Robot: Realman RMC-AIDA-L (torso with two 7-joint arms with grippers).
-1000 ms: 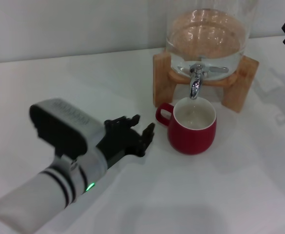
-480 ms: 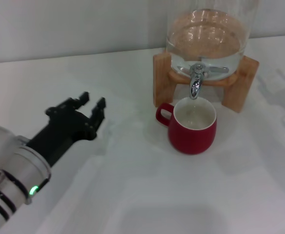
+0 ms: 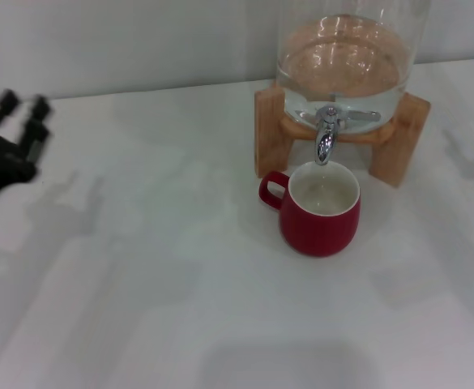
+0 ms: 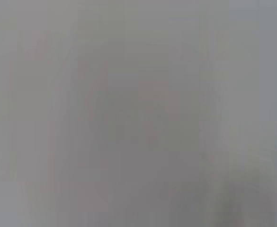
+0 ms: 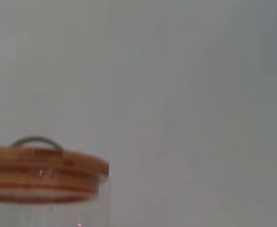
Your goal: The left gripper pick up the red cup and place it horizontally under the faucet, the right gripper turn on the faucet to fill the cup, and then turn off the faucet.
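We see the red cup [image 3: 320,208] standing upright on the white bench [image 3: 180,308], its mouth directly below the faucet [image 3: 326,134] of the glass dispenser [image 3: 346,57] in its wooden stand [image 3: 271,130]. The left end effector [image 3: 10,134] hangs at the far left edge, well apart from the cup, fingers spread and holding nothing. The right end effector is out of sight; its wrist camera shows only the dispenser's wooden lid [image 5: 46,175]. We judge opening the tap comes next: we should bring the right end effector onto the lever squarely, without nudging the cup.
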